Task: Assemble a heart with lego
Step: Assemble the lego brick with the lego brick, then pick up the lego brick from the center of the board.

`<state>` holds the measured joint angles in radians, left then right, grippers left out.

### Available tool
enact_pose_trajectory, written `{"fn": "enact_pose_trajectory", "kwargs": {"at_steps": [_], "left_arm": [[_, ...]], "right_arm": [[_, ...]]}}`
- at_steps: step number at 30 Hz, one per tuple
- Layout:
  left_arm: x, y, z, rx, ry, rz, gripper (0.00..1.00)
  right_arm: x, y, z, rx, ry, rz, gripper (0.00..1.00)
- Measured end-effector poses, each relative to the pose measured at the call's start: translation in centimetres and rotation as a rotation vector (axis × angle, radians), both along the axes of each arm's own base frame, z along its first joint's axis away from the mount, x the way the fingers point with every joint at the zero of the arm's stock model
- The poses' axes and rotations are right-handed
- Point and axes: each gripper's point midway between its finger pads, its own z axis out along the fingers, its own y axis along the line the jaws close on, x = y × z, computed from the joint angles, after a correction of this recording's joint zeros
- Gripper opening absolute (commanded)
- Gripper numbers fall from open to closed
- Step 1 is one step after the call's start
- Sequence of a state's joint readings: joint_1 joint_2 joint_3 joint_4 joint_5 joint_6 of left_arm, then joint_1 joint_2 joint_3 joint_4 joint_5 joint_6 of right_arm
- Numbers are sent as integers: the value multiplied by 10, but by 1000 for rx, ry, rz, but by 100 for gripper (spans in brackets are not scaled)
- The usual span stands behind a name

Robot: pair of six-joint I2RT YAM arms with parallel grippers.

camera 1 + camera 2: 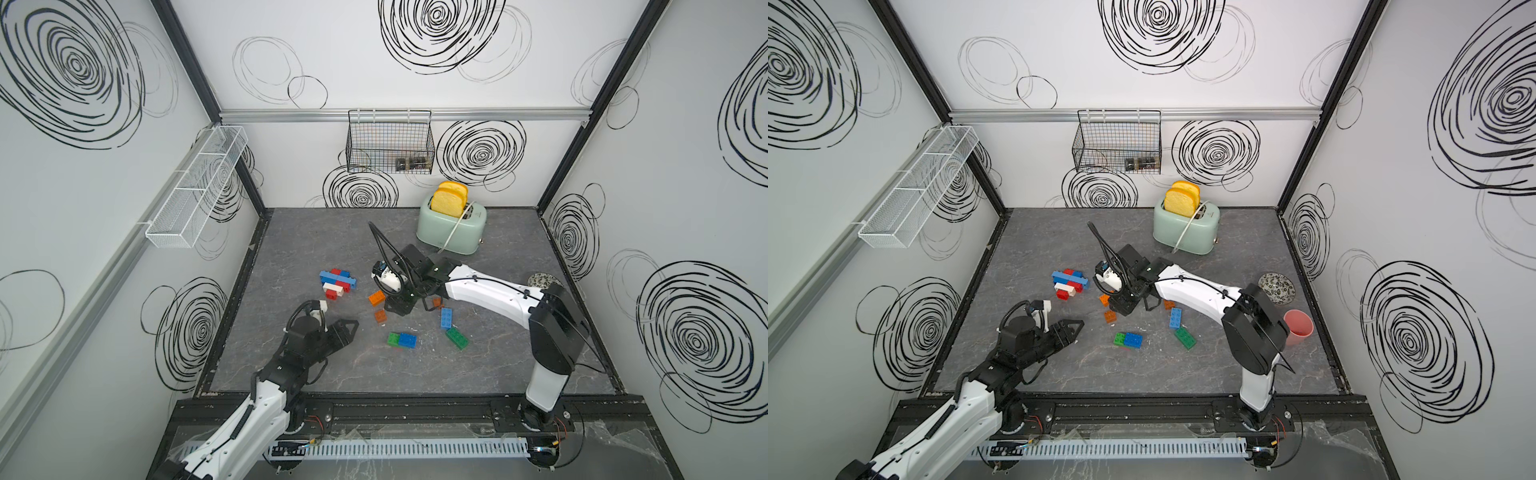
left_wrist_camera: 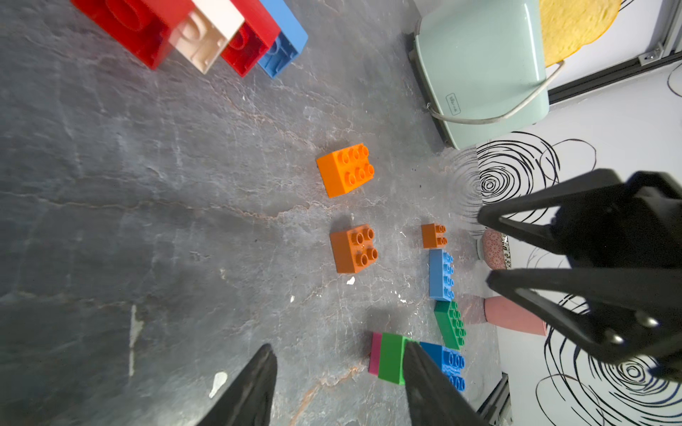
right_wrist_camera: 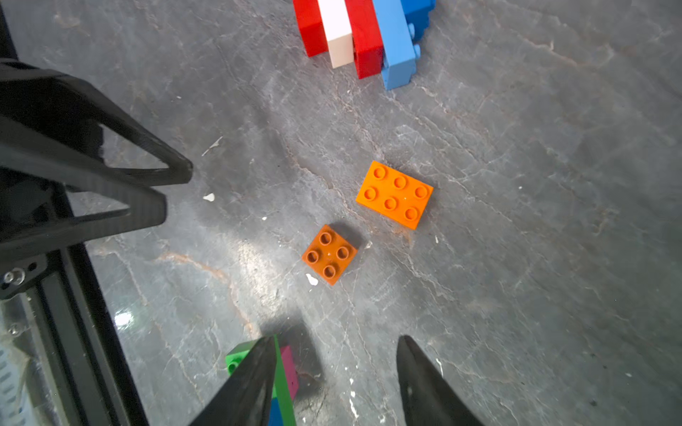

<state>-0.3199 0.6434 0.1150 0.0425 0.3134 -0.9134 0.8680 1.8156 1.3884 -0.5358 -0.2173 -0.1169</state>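
The lego lies scattered on the grey table. A joined cluster of blue, red and white bricks (image 1: 337, 283) lies on its side at the left. A bright orange brick (image 1: 377, 298) and a brown-orange square brick (image 1: 380, 316) sit studs up in the middle. Further right are a small orange brick (image 1: 436, 302), a blue oblong (image 1: 446, 318) and a green oblong (image 1: 457, 338). A green-and-blue pair (image 1: 402, 340) has a pink brick (image 2: 375, 352) under it. My left gripper (image 2: 339, 350) is open and empty, left of that pair. My right gripper (image 3: 337, 339) hovers open and empty beside the orange bricks.
A mint toaster (image 1: 451, 226) with toast stands at the back. A black wire basket (image 1: 390, 141) and a white mesh basket (image 1: 195, 187) hang on the walls. A patterned dish (image 1: 1277, 287) and a pink cup (image 1: 1298, 327) sit at the right edge.
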Motion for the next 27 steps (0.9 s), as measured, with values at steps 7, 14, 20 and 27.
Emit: {"fn": "enact_pose_trajectory", "kwargs": {"at_steps": [7, 14, 20, 27], "left_arm": [[0, -1, -7, 10, 44, -17, 60], [-2, 0, -14, 10, 82, -24, 60], [-3, -2, -16, 5, 95, -35, 60], [-4, -4, -15, -4, 96, -47, 60]], "right_arm": [[24, 6, -25, 34, 51, -40, 61], [51, 22, -45, 31, 23, 15, 63], [54, 20, -66, -25, -30, 112, 67], [62, 24, -84, -64, -71, 195, 68]]}}
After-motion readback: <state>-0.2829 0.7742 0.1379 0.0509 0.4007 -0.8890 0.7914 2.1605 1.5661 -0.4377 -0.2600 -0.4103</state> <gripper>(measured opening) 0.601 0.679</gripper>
